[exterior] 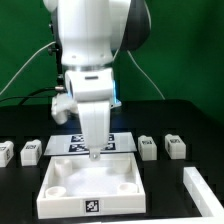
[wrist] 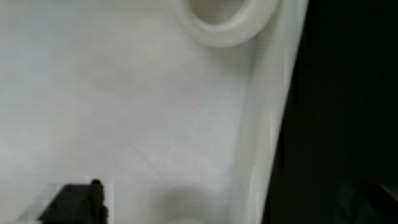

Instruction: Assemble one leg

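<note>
Four legs, small white posts with marker tags, lie on the black table in the exterior view: two at the left point(exterior: 5, 152) point(exterior: 30, 151) and two at the right point(exterior: 148, 146) point(exterior: 175, 146). My gripper point(exterior: 93, 152) points down over the far edge of the large white square board point(exterior: 60, 190), well apart from every leg and holding nothing. In the wrist view the gripper point(wrist: 205, 200) hangs close above the board's white surface point(wrist: 125, 110), with a round corner socket point(wrist: 231, 20) nearby. One dark fingertip point(wrist: 75, 203) shows far off-centre; the other is lost against the dark table.
The marker board point(exterior: 62, 144) lies just behind the square board. A long white bar point(exterior: 205, 190) lies at the exterior view's right front. A green backdrop stands behind the table.
</note>
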You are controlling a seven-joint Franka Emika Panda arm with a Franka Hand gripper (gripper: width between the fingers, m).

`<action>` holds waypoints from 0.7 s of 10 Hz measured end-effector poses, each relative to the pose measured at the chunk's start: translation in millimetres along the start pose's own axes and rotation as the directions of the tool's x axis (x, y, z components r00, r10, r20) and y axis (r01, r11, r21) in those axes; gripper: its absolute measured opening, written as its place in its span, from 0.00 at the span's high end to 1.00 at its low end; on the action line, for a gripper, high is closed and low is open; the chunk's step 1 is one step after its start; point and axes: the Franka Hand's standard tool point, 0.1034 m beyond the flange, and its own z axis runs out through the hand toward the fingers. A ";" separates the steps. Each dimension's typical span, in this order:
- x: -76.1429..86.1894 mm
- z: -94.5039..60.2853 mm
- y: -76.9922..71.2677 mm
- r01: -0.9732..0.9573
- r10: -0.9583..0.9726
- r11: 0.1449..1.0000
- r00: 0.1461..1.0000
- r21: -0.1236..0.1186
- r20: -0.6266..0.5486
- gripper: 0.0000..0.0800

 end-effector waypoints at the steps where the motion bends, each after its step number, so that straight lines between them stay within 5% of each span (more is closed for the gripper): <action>1: 0.2 7.3 1.5 -0.024 0.024 1.000 1.000 -0.001 -0.004 0.19; 4: 0.4 9.0 2.8 -0.038 0.037 0.999 0.999 -0.008 -0.005 0.22; 6: 0.3 9.2 2.5 -0.038 0.038 0.999 0.999 -0.007 -0.005 0.67; 7: 0.3 9.4 2.4 -0.038 0.038 0.999 0.999 -0.007 -0.005 0.67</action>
